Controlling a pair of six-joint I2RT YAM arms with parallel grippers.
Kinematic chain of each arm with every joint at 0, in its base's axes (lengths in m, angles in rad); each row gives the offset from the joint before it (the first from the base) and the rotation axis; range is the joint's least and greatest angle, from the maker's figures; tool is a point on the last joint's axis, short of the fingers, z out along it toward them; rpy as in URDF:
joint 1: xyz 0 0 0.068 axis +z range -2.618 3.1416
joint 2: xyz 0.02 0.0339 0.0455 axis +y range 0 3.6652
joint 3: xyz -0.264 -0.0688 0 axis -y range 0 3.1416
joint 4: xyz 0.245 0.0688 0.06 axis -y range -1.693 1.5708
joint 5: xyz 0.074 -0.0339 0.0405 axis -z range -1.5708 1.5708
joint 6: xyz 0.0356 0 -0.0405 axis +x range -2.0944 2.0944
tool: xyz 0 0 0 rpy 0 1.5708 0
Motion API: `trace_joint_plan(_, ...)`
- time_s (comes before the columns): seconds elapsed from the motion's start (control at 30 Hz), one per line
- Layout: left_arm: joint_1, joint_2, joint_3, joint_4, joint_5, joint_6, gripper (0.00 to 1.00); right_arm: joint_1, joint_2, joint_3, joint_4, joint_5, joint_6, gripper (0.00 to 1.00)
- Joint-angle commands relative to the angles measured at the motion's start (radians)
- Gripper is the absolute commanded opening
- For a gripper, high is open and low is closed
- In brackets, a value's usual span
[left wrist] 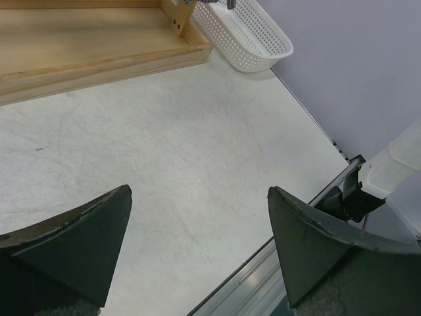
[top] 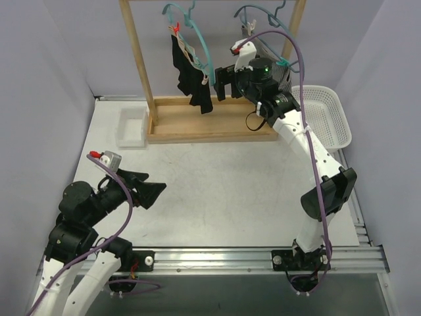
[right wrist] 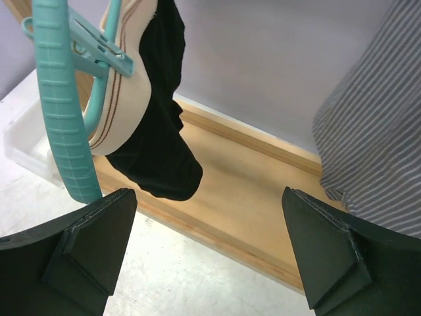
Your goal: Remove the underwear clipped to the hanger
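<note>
The black underwear [top: 191,76] with a tan waistband hangs clipped to the left teal hanger [top: 191,33] on the wooden rack. In the right wrist view it [right wrist: 161,141] dangles at upper left beside the hanger arm [right wrist: 62,112] and its clip [right wrist: 99,52]. The grey striped underwear [right wrist: 375,145] fills that view's right edge; my right arm mostly hides it from above. My right gripper [top: 222,84] [right wrist: 207,191] is raised between the two garments, open, touching neither. My left gripper [top: 148,191] [left wrist: 198,189] is open and empty, raised over the near left of the table.
The rack's wooden base [top: 210,122] [left wrist: 99,52] spans the back of the table. A white mesh basket [top: 322,115] [left wrist: 250,33] stands at the right of it, and a small white tray [top: 131,126] at the left. The second teal hanger [top: 263,20] hangs top right.
</note>
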Motion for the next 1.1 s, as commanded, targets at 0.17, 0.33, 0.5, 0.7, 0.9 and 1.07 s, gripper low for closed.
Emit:
trace_joint_plan(0.17,-0.001,-0.033,0.024,-0.005,0.042,0.005,0.93,0.004,-0.035,0.019,0.000,-0.158,0.005,1.00)
trace_joint_plan(0.33,-0.001,-0.030,0.017,-0.003,0.048,0.005,0.94,0.032,-0.032,0.013,-0.049,-0.161,-0.010,1.00)
trace_joint_plan(0.5,-0.001,-0.027,0.008,0.003,0.051,0.002,0.94,0.041,-0.010,0.055,-0.052,-0.094,-0.007,1.00)
trace_joint_plan(0.7,-0.001,-0.014,0.002,0.013,0.055,-0.001,0.94,0.050,0.066,0.190,-0.052,0.047,-0.001,1.00)
trace_joint_plan(0.9,-0.001,-0.022,0.007,-0.002,0.051,0.007,0.94,0.049,0.106,0.266,-0.049,0.134,-0.010,1.00)
trace_joint_plan(1.07,-0.001,-0.019,0.005,0.000,0.049,0.013,0.94,0.030,0.119,0.284,-0.049,0.033,-0.032,1.00)
